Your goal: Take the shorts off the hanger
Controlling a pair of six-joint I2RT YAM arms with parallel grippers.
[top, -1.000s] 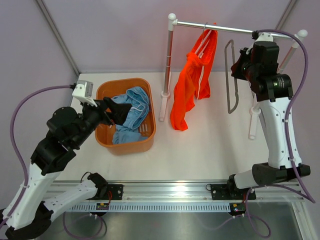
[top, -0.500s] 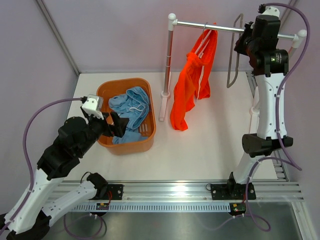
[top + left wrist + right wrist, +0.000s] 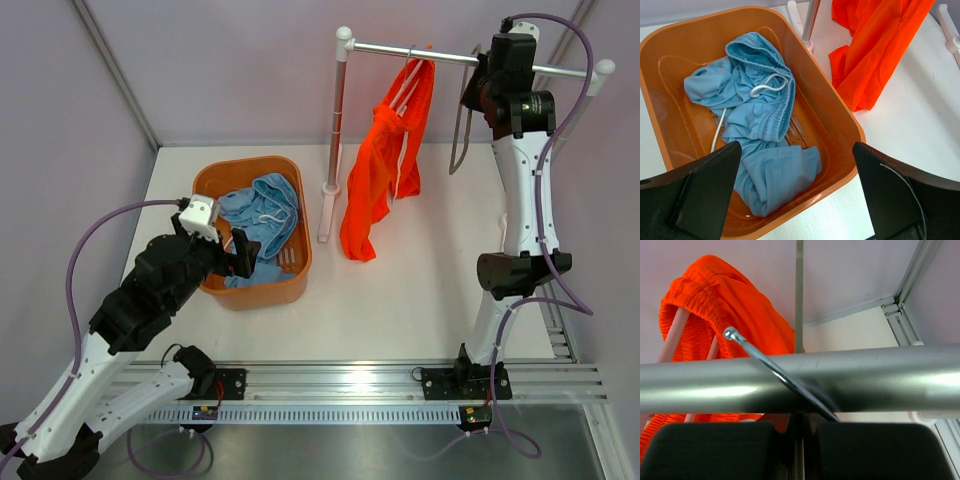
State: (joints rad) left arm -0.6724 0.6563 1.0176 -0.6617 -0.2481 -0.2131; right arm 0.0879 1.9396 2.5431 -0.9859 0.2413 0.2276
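The orange shorts point(image 3: 385, 175) hang from a hanger hooked on the metal rail point(image 3: 440, 58); they also show in the left wrist view point(image 3: 875, 45) and the right wrist view point(image 3: 725, 300). The light blue shorts point(image 3: 262, 215) lie crumpled in the orange basket point(image 3: 255, 295), also in the left wrist view point(image 3: 755, 115). My left gripper point(image 3: 240, 255) is open and empty over the basket's near part point(image 3: 796, 150). My right gripper point(image 3: 475, 90) is shut on a bare grey wire hanger point(image 3: 458, 130). Its hook point(image 3: 765, 360) lies across the rail point(image 3: 880, 375), just above my gripper point(image 3: 799, 425).
The rail stands on white posts, one point(image 3: 333, 150) beside the basket, one at the far right point(image 3: 598, 75). The orange shorts' hem touches the white table point(image 3: 420, 280). Purple walls close the back and sides. A metal track runs along the near edge.
My right arm has moved the bare hanger from beside the right post to the rail. My left gripper has come down toward the basket.
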